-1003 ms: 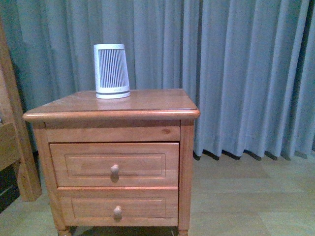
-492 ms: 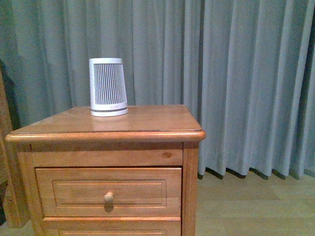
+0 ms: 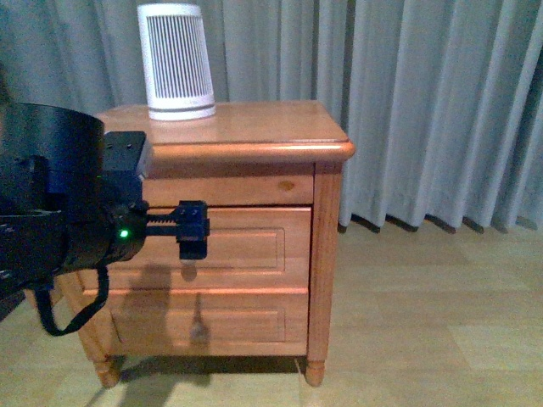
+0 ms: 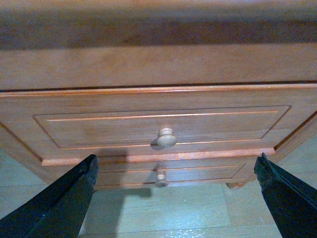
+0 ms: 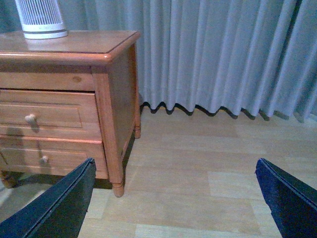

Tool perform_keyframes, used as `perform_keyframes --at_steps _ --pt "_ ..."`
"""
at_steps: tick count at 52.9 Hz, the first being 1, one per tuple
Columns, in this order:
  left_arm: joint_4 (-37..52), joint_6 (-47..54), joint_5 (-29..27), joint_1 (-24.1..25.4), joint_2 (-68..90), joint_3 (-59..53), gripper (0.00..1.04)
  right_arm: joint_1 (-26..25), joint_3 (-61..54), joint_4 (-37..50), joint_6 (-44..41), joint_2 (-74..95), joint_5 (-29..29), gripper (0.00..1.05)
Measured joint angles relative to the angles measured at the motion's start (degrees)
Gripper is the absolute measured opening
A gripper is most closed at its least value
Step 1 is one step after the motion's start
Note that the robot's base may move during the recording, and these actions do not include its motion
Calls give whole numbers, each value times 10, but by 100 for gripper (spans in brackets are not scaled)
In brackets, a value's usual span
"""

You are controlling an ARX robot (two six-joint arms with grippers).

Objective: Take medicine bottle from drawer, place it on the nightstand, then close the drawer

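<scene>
The nightstand (image 3: 254,131) stands before grey curtains with both drawers shut. The upper drawer (image 3: 246,242) shows in the left wrist view (image 4: 99,126) with its round knob (image 4: 167,138) straight ahead of my left gripper (image 4: 176,198). That gripper is open and empty, a short way off the drawer front, and in the front view (image 3: 193,229) it covers the knob. My right gripper (image 5: 173,208) is open and empty over the floor, to the right of the nightstand (image 5: 111,99). The medicine bottle is hidden.
A white tapered appliance with dark slats (image 3: 176,61) stands at the back left of the nightstand top. The lower drawer (image 4: 198,173) with its knob (image 4: 161,180) is shut. Grey curtains (image 3: 424,102) hang behind. Pale wood floor (image 5: 198,173) lies to the right.
The view has shifted and drawn back. My left arm has come into the front view and now sits before the upper drawer front.
</scene>
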Motion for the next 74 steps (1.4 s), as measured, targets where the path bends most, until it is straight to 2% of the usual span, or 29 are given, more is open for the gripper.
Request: perform_keyframes --at_steps 19,51,74 --pt "13 -14 -28 -23 154 137 98 0 0 0 0 0 0 98" --pt "12 -18 -52 -19 245 214 98 0 0 0 0 0 0 98" --pt "11 -3 -52 -5 253 226 33 0 0 0 0 0 0 98"
